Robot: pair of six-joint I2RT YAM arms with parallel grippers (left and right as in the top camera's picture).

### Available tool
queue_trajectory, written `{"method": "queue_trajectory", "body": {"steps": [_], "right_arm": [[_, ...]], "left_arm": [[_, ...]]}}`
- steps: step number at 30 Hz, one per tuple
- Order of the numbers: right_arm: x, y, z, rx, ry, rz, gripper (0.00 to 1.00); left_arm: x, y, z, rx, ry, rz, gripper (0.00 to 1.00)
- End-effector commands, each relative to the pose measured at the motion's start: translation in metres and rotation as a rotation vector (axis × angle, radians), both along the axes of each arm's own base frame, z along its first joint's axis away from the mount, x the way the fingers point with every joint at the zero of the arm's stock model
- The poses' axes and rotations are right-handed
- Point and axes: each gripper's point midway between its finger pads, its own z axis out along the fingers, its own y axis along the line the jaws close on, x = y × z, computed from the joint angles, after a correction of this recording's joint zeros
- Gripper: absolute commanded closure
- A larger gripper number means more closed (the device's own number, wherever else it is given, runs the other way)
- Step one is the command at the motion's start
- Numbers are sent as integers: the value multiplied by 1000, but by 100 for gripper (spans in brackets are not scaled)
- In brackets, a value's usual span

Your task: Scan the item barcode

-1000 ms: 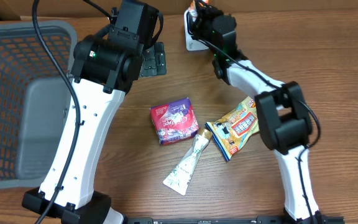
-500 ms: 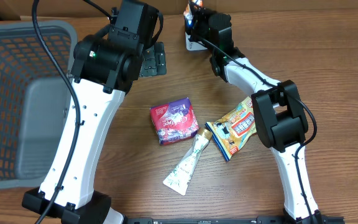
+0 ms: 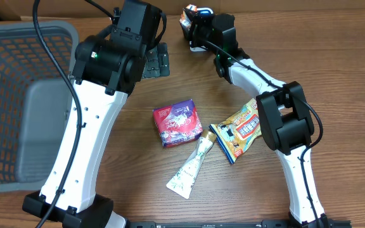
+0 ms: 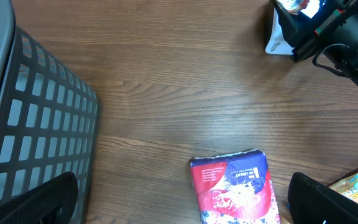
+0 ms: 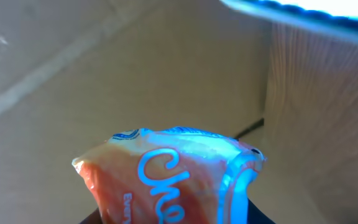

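At the far edge of the wooden table (image 3: 341, 69), the right gripper (image 3: 193, 18) grips an orange-and-blue snack packet (image 5: 173, 180). Its jaws are closed partway on the packet's lower end, lifting it clear of the wood. The packet's lettered face fills the right wrist view against a cardboard wall (image 5: 73, 74). No barcode shows in any view.

A white unit (image 4: 278, 38) stands just beside the raised packet. It may be the scanner, though the pictures do not settle that.

The scan probably depends on presentation. The wrist should roll until the coded panel squarely faces the reader, then hold still. The grip should stay light enough that the film lies flat, since a crease or glare across the bars could spoil the read.

The right arm reaches long from its base at the near edge. Its elbow is bent above a yellow snack pouch (image 3: 241, 130), and its forearm angles up and left to the table's far side.

The left gripper (image 4: 180, 182) hangs over mid-table with its jaws spread fully, holding nothing. It sits above a red-and-purple packet (image 3: 177, 123) and near a grey basket (image 3: 40, 28). A white-and-green sachet (image 3: 192, 168) lies between the two other packs, toward the near edge.
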Motion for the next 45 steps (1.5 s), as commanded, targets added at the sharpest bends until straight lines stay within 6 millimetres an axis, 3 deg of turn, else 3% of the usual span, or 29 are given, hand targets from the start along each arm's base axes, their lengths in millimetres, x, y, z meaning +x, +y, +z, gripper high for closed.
{"method": "queue_trajectory", "body": {"steps": [1, 5, 8, 9, 12, 16, 20, 23, 27, 32, 37, 40, 41, 43, 45], "right_arm": [[2, -11, 39, -155, -302, 100, 94], [-3, -34, 74, -330, -518, 162, 96], [-5, -63, 97, -457, -553, 170, 96], [-7, -76, 102, -527, -545, 167, 96], [-18, -144, 95, -836, -372, 106, 96], [-78, -273, 86, -1331, 54, -62, 96], [-170, -388, 92, -1660, 523, -211, 91], [-218, -445, 81, -1722, 785, -231, 87], [-263, -503, 39, -1610, 1017, -240, 85], [-299, -551, -32, -1249, 1084, -274, 85], [-342, -579, -77, -1143, 1185, -321, 82], [-355, -590, -98, -1158, 1183, -319, 78], [-356, -593, -101, -1170, 1175, -314, 71], [-356, -597, -104, -1185, 1158, -311, 32], [-351, -599, -103, -1198, 1129, -304, 1]], "left_arm": [[-3, 3, 13, -6, -38, 11, 0], [-3, 3, 13, -6, -38, 10, 0], [-3, 3, 13, -6, -38, 11, 0], [-3, 3, 13, -6, -38, 11, 0], [-3, 3, 13, -6, -37, 11, 0], [-3, 3, 13, -6, -38, 11, 0], [-3, 3, 13, -6, -38, 10, 0], [-3, 4, 13, -6, -37, 12, 0], [-3, 3, 13, -6, -38, 11, 0], [-3, 3, 13, -6, -38, 10, 0], [-3, 3, 13, -6, -38, 11, 0], [-3, 3, 13, -6, -38, 11, 0], [-3, 3, 13, -6, -38, 11, 0], [-3, 3, 13, -6, -38, 11, 0], [-3, 3, 13, -6, -38, 10, 0]]}}
